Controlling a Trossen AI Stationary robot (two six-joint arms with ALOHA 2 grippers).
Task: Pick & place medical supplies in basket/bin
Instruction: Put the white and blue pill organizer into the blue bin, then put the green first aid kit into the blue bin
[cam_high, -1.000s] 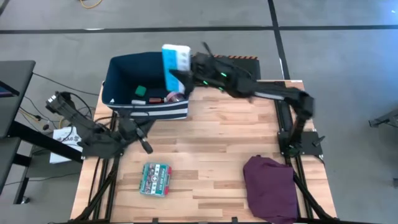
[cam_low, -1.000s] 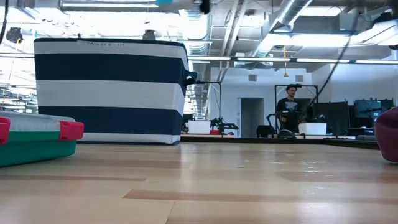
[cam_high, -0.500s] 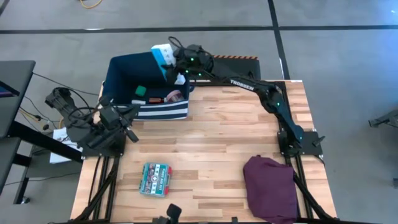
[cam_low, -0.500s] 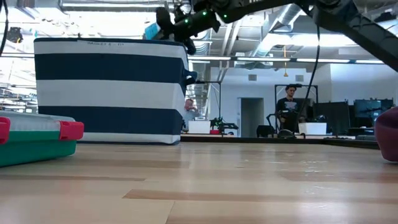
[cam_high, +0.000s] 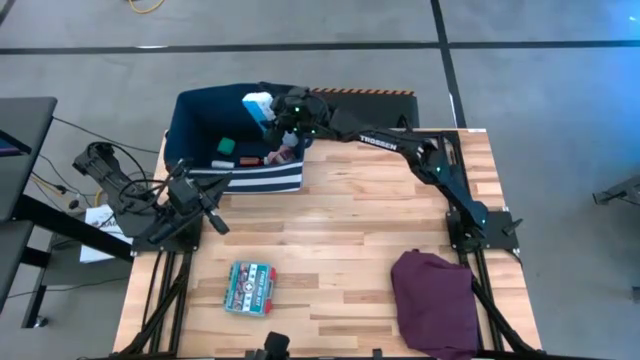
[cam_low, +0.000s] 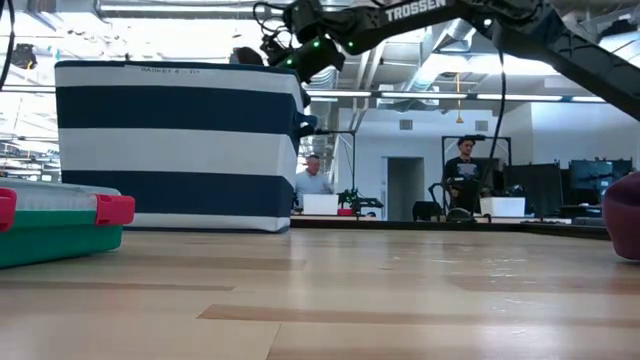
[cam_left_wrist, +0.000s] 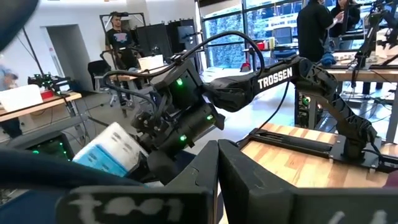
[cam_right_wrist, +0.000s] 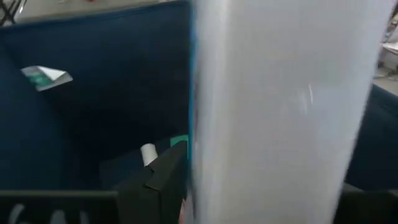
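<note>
One bin (cam_high: 200, 115) at the table's far-left; inside, one green roll (cam_high: 225, 146) and one pink cup (cam_high: 284, 154). Right gripper (cam_high: 275, 112) over its opening, pinching one pill organizer (cam_high: 258, 104), long axis tilted steeply down into it. One flat box (cam_high: 250, 286) lies near front; left gripper (cam_high: 213, 222) pressed together beside the bin

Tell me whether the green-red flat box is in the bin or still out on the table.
Out. The green-red flat box lies flat on the table, well apart from the navy bin.
</note>
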